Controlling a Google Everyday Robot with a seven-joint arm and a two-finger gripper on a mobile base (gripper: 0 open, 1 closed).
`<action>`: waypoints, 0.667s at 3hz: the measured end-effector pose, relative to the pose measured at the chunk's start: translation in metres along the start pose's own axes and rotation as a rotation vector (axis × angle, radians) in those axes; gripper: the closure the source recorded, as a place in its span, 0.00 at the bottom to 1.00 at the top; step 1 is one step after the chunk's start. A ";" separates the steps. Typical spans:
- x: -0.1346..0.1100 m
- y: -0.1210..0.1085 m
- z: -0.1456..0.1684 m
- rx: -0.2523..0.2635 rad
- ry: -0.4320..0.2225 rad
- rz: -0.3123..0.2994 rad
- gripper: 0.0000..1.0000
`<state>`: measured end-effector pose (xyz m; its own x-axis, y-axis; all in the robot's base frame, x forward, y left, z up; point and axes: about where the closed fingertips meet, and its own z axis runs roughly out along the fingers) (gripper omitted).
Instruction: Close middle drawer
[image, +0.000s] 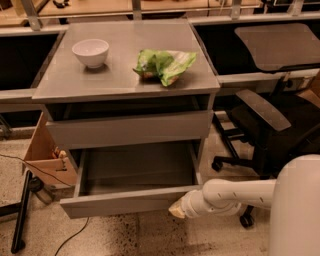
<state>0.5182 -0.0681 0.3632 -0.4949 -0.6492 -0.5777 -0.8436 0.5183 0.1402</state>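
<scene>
One gripper at right end of open middle drawer front, perhaps touching | front runs left-right, cabinet lies beyond | grip state: cannot tell

My arm is smooth, white and tubular, ringed near the wrist; its tan-tipped tool sits at the drawer front's right end.

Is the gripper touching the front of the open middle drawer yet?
Cannot tell. The camera view shows the gripper at the right end of the middle drawer front with no visible gap, but contact isn't plain.
</scene>
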 end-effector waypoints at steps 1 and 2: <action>0.000 0.000 0.000 0.000 0.000 0.000 1.00; -0.021 -0.035 0.011 0.069 -0.035 0.017 1.00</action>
<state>0.5609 -0.0665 0.3619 -0.5001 -0.6207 -0.6039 -0.8183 0.5670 0.0949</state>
